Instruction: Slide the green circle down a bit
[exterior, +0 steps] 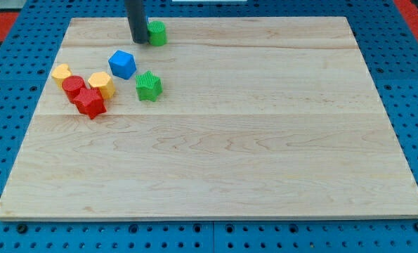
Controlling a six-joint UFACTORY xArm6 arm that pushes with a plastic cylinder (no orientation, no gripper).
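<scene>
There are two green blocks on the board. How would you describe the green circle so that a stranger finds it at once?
Start at the wooden board and follow its top edge toward the view's left. The green circle sits right there, touching the right side of my tip. The other green block lies lower, near the blue block, and looks star-shaped.

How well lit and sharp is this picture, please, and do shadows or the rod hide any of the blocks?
Camera view: lighting is even and soft, with no strong glare on the wooden board; blocks cast only faint shadows. Focus is sharp enough to show the ribbing on the green star. My tip sits against the green circle on the view's left, the rod covering that edge.
</scene>
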